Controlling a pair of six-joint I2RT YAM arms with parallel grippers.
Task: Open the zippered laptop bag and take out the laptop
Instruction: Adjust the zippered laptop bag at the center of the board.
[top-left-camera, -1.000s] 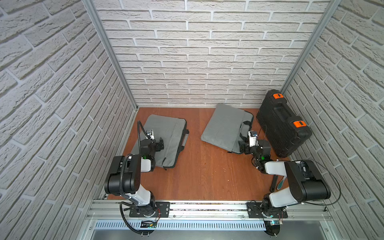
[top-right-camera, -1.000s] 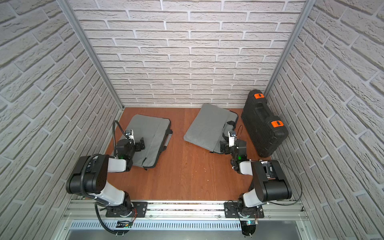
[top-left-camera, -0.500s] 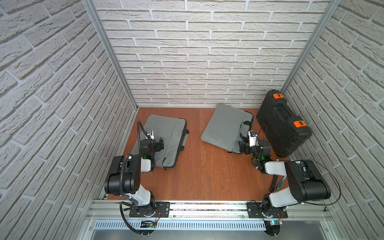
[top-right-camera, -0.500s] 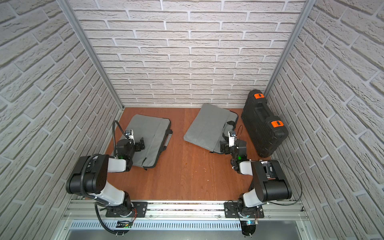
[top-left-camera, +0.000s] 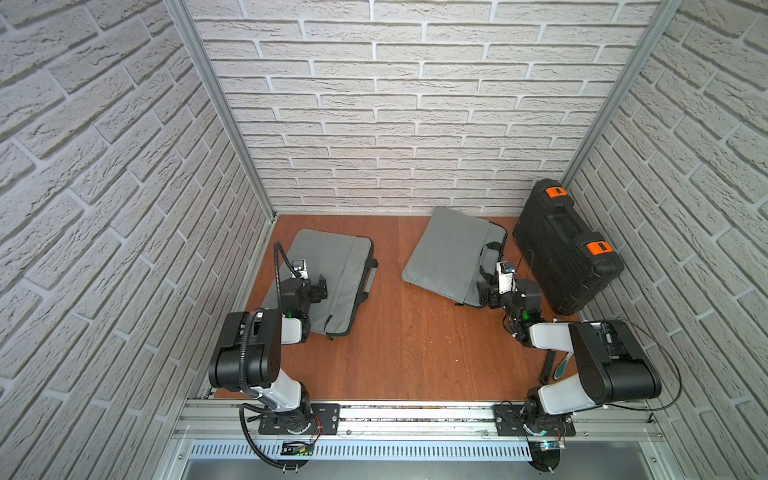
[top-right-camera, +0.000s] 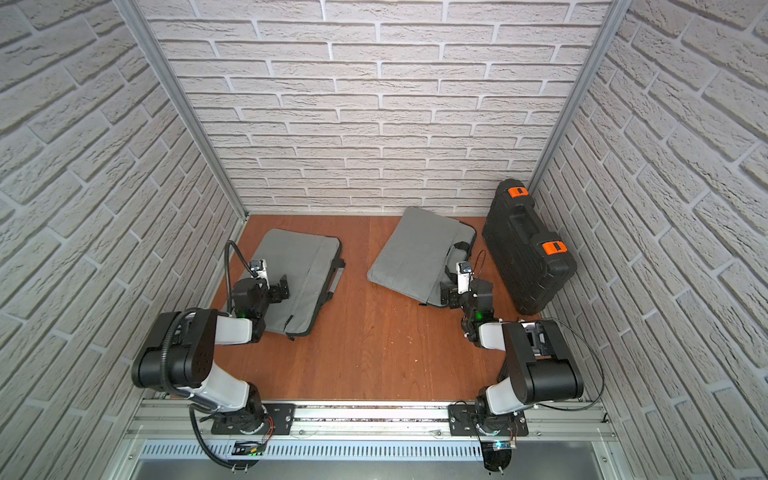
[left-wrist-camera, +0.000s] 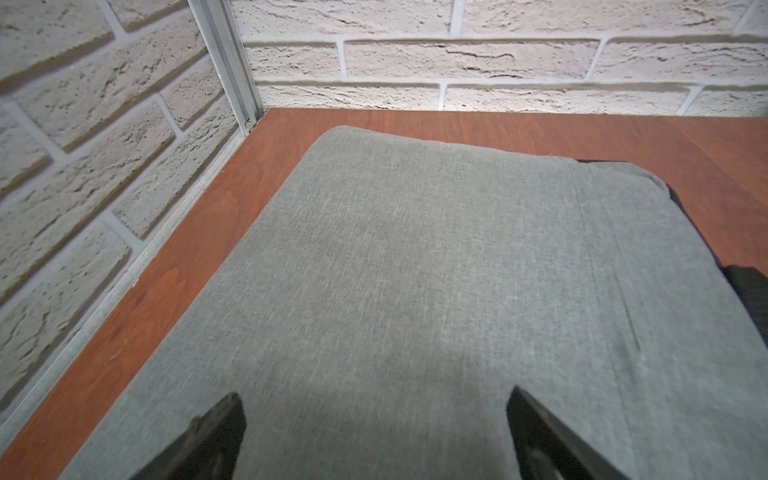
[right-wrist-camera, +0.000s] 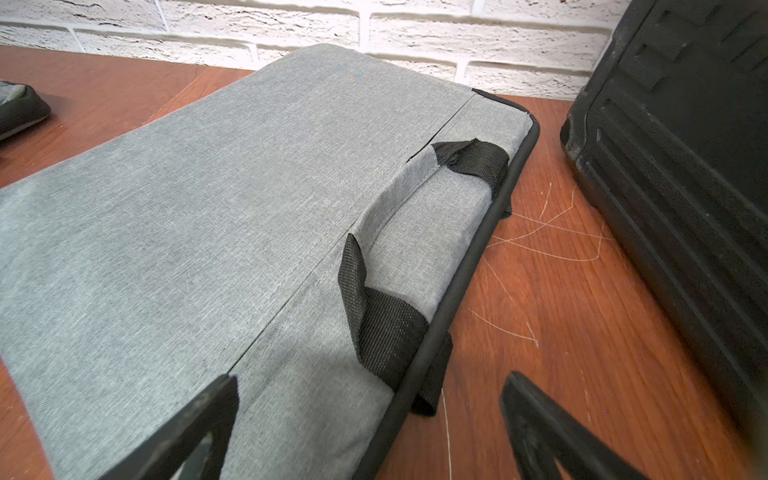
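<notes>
Two grey fabric laptop bags lie flat on the wooden table, both closed. One laptop bag (top-left-camera: 332, 266) (top-right-camera: 299, 266) (left-wrist-camera: 415, 270) is at the left, and my left gripper (top-left-camera: 320, 289) (left-wrist-camera: 374, 399) hovers open just over its cloth. The other laptop bag (top-left-camera: 449, 253) (top-right-camera: 411, 253) (right-wrist-camera: 208, 208) lies right of centre, with black strap handles (right-wrist-camera: 386, 328) along its black-trimmed edge. My right gripper (top-left-camera: 484, 293) (right-wrist-camera: 370, 380) stands open astride that edge near the bag's front corner, holding nothing. The laptop is hidden.
A black hard case (top-left-camera: 565, 245) (top-right-camera: 528, 245) (right-wrist-camera: 685, 145) with orange latches stands against the right wall, close beside the right bag. A thin dark tool (top-left-camera: 550, 365) lies under the right arm. Brick walls close in three sides. Bare wood table (top-left-camera: 415, 345) shows between the bags.
</notes>
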